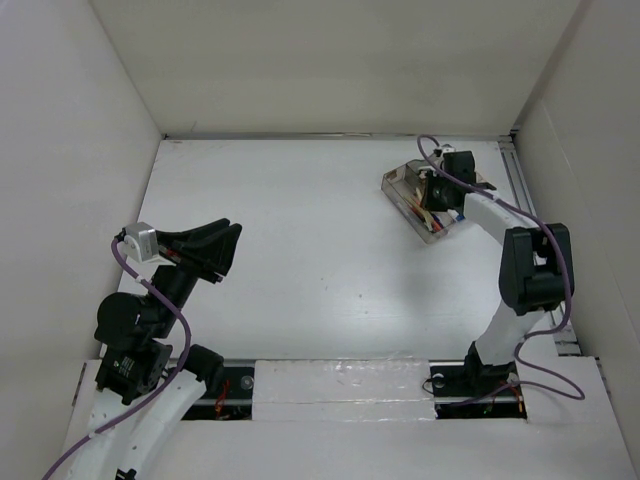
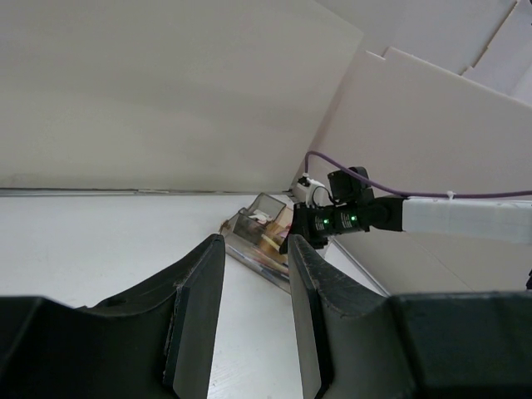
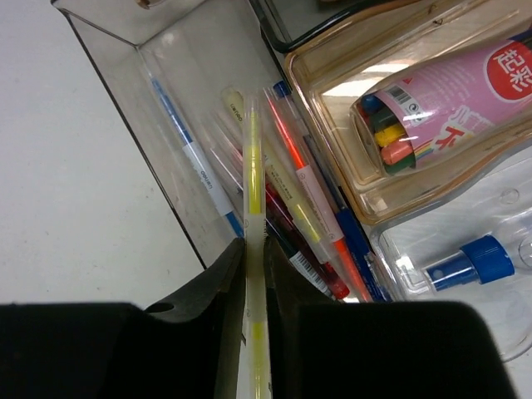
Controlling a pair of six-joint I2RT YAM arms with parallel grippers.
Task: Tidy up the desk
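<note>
Desk (image 1: 300, 260): flat matte white top filling the middle of the top view, shut in by white panels (image 1: 330, 60) on the left, far and right sides, with a metal rail (image 1: 516, 180) along the right edge. Tray (image 1: 398, 183) sits in the far right corner, skewed to the edges and near the rail, so room is tight there. A broad stretch of white top lies between it and the left arm. Left gripper (image 1: 228, 250) hangs over the left side of the desk, well apart from the tray, black fingers (image 2: 195, 316) spread with nothing between them. Right gripper (image 3: 253, 249) is low over the tray's long compartment, its fingers pressed to either side of a slim yellow pen (image 3: 252, 166) (contact looks flush on both sides), pen tip pointing along the compartment. Tray is clear hard plastic with thin straight walls. Its long compartment holds a loose bundle of pens, among them a blue-and-white one (image 3: 195, 162) against the outer wall and an orange one (image 3: 293, 145). Beside it, an amber-tinted box (image 3: 332, 50) with rounded corners holds a pink crayon pack (image 3: 465, 83). A blue-capped bottle (image 3: 470, 262) lies in the next clear compartment.
</note>
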